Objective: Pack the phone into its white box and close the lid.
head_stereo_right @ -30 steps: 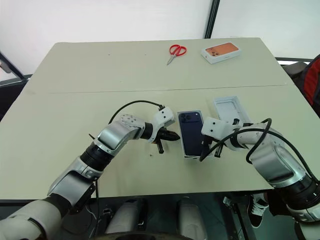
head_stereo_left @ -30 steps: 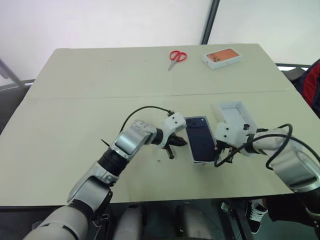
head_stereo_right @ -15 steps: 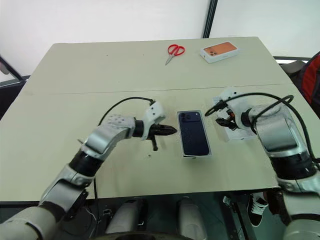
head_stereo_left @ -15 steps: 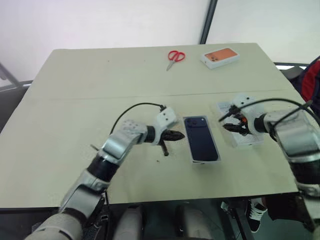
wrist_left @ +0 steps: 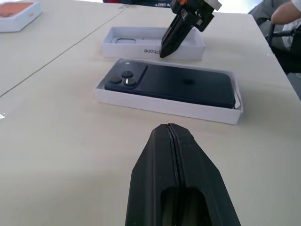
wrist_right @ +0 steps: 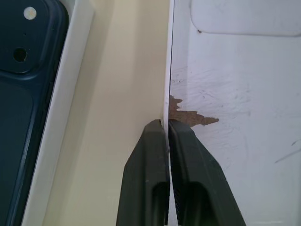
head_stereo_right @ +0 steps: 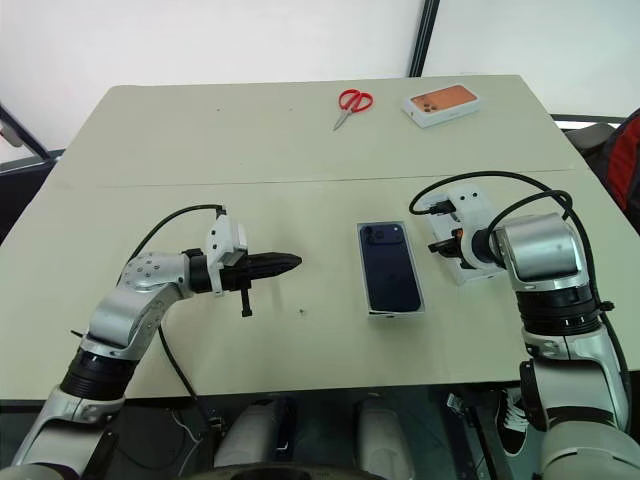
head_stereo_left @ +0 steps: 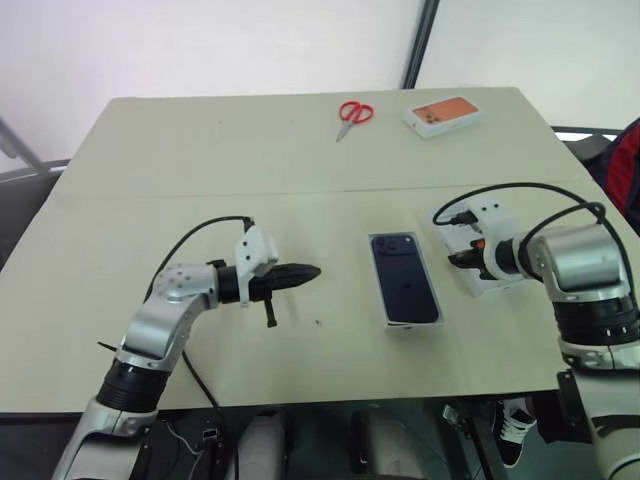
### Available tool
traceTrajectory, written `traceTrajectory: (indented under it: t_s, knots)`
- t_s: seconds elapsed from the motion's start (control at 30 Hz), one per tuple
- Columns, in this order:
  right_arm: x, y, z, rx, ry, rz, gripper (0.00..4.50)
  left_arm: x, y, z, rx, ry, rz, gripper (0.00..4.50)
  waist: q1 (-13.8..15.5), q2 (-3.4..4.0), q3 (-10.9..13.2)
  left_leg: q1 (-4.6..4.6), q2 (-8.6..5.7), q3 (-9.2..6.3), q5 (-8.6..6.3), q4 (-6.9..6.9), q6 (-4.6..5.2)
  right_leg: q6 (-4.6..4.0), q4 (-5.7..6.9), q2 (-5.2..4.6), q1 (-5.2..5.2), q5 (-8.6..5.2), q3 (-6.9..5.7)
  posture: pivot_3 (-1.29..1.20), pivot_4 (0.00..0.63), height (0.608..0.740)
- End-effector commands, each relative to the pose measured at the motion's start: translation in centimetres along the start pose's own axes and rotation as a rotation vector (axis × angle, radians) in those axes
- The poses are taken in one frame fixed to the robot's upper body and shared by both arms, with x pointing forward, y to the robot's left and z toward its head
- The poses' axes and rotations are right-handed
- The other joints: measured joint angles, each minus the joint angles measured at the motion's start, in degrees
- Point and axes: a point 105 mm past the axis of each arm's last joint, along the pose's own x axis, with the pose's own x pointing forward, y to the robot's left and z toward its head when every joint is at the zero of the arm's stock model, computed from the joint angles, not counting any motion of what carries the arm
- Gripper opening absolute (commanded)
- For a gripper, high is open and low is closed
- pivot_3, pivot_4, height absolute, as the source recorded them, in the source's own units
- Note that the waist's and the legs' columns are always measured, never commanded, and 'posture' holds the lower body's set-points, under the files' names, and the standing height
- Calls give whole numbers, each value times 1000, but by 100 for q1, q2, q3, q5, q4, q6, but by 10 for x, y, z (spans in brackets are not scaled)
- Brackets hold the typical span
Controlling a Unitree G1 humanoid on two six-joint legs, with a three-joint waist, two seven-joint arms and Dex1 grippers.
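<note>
Beside the phone (head_stereo_left: 405, 278) lying in the white box (wrist_left: 164, 104), right jaws are pinching the lid (wrist_left: 141, 47) wall; left jaws are hovering clenched, empty.

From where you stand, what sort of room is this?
Probably a lab or workshop test bench rather than a home: a plain beige table against bare white walls, laid out with red scissors, an orange-topped box and a phone lying in its white box.

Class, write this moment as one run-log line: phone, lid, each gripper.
phone: lying in white box | lid: open side up, beside box | right gripper: shut on lid wall | left gripper: shut, empty
</note>
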Motion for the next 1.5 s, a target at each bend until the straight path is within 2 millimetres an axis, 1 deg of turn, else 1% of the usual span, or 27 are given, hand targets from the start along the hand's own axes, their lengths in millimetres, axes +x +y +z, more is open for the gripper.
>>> traceTrajectory:
  t_s: [0.03,0.1,0.13,0.17,0.23,0.27,0.33,0.37,0.43,0.53,0.6,0.7,0.77,0.83,0.93,1.0,1.07,1.1,1.17,1.23,1.3,1.37,1.43,1.5]
  knots:
    - [-25,4,31,16,-140,17,61,-8,6,10,27,-33,54,0,-2,1,1,0,0,0,0,0,0,0,0,0,-1,0,0,0,150,740]
    - [-42,18,50,24,-240,116,61,-12,10,7,16,-26,90,0,-8,3,2,0,0,0,0,-1,0,0,1,1,-2,0,0,0,150,740]
    - [-49,24,56,26,-277,161,61,-13,12,5,13,-24,102,0,-20,4,2,0,0,1,0,-2,0,0,1,1,-4,0,0,0,150,740]
    - [-58,38,66,43,-342,290,61,-16,15,4,6,-23,128,0,-24,4,2,0,1,2,0,-4,1,0,2,2,-5,0,1,0,150,740]
    - [-75,58,76,54,-426,500,61,-20,21,1,-5,-22,164,0,-24,4,2,1,7,0,0,-6,0,0,1,9,-5,0,0,0,150,740]
    - [-84,75,81,58,-460,649,61,-22,26,0,-12,-22,186,0,-17,4,2,2,7,0,0,-7,0,0,2,9,-3,0,-1,0,150,740]
    - [-95,97,82,68,-475,833,61,-25,31,-1,-18,-25,207,0,-14,4,2,3,10,-1,0,-7,1,0,1,9,0,0,-3,0,150,740]
    - [-95,108,80,89,-458,915,61,-25,33,-1,-17,-28,212,0,-14,3,2,3,9,0,0,-6,1,0,1,7,1,0,-3,0,150,740]
    - [-94,121,74,131,-415,996,61,-25,36,0,-14,-32,218,0,-11,3,2,2,9,1,0,-4,1,0,1,4,3,0,-2,0,150,740]
    - [-94,142,62,222,-375,1041,61,-23,39,1,-11,-40,225,0,24,0,3,-6,7,-6,0,0,3,0,-2,-2,4,0,-7,0,150,740]
    - [-81,160,46,307,-325,1065,61,-20,39,4,-6,-49,223,0,-12,-2,2,-9,5,-3,-3,4,9,0,-4,-3,6,0,-8,0,150,740]
    - [-64,174,32,430,-310,1022,61,-15,37,7,-2,-62,215,0,-57,0,2,-5,8,2,-5,5,12,1,2,4,4,0,-3,0,150,740]
    - [-52,176,25,541,-297,952,61,-10,34,8,-3,-71,203,0,-53,1,2,-3,13,2,-5,5,12,1,7,10,0,0,0,0,150,740]
    - [-48,177,22,591,-294,913,61,-7,31,9,-2,-74,194,0,-41,1,2,-3,14,1,-5,5,12,1,7,11,0,0,0,0,150,740]
    - [-38,165,17,654,-274,815,61,1,28,10,-6,-81,174,0,-7,1,1,-3,12,2,-5,6,11,1,3,10,1,0,1,0,150,740]
    - [-37,159,18,662,-280,790,589,7,23,11,-7,-87,147,0,1,1,1,-3,10,0,-5,7,12,1,2,9,4,0,-1,0,150,740]
    - [-39,156,20,648,-291,784,1353,12,20,11,-5,-87,127,0,-13,1,1,-3,10,1,-5,7,12,1,1,9,4,0,0,0,150,740]
    - [-43,153,25,621,-309,782,1802,17,18,11,-3,-88,115,0,-16,2,1,-3,10,1,-5,6,12,1,2,9,4,0,0,0,150,740]
    - [-49,146,31,548,-332,773,2940,25,17,10,-2,-87,102,0,-17,3,2,-2,10,3,-5,6,12,1,2,10,3,0,0,0,150,740]
    - [-55,139,34,471,-337,751,3931,31,16,10,1,-86,92,0,-16,3,2,-3,9,6,-5,6,12,1,1,9,4,0,1,0,150,740]
    - [-64,120,40,346,-337,661,3931,42,12,12,4,-96,66,0,2,11,5,-3,9,6,-5,7,12,1,0,10,4,0,1,0,150,740]
    - [-71,92,46,191,-361,492,3931,57,9,16,-1,-113,47,0,21,15,8,-4,6,4,-5,7,16,1,-4,7,7,0,-3,0,150,740]
    - [-73,70,50,101,-380,371,3931,68,4,20,-7,-134,24,0,12,9,5,-7,4,4,-5,7,19,1,-10,6,9,0,-4,0,150,740]
    - [-73,53,52,27,-394,275,3931,78,-4,23,-4,-144,-13,0,9,9,5,-6,6,3,-7,8,22,1,-11,8,11,0,-5,0,150,740]
